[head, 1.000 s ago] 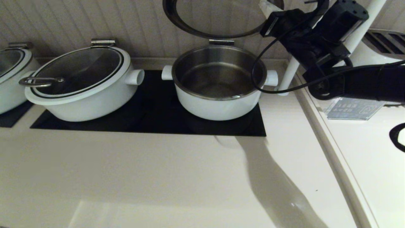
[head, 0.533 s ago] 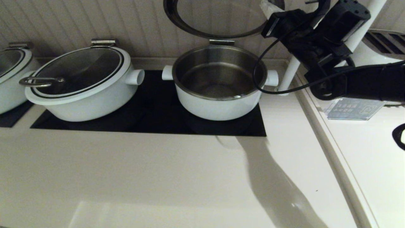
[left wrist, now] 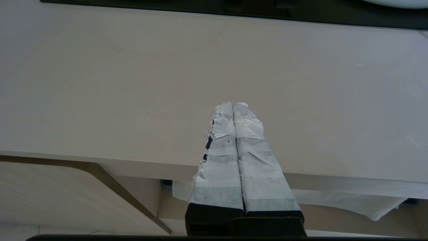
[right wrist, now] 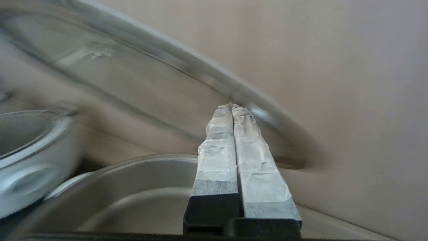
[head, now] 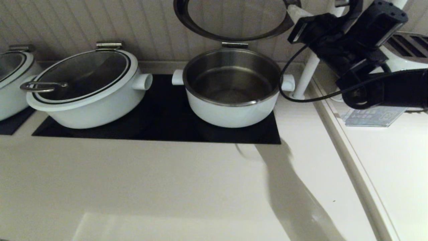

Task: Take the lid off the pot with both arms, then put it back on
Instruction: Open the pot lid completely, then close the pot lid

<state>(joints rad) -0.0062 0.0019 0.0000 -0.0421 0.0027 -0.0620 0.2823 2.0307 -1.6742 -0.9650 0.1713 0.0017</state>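
Note:
The pot [head: 230, 113] stands open on the black cooktop, its steel inside bare; it also shows in the right wrist view [right wrist: 140, 180]. The lid [head: 214, 33] stands raised on its steel hinge [head: 234, 45] against the back wall, and it shows blurred in the right wrist view [right wrist: 140, 83]. My right gripper [head: 293, 10] is shut and empty, with its white tips [right wrist: 233, 106] at the lid's right rim. My left gripper [left wrist: 233, 104] is shut and empty, parked over the counter's front edge, out of the head view.
A wider white pot [head: 90, 100] with a dark closed lid stands to the left on the cooktop [head: 160, 127]. Another pot [head: 10, 83] is at the far left. A white pole [head: 307, 73] rises right of the open pot, beside my right arm.
My right arm and gripper have shifted to the right and slightly down along the lid's right rim. The lid stays raised. The pot has not moved.

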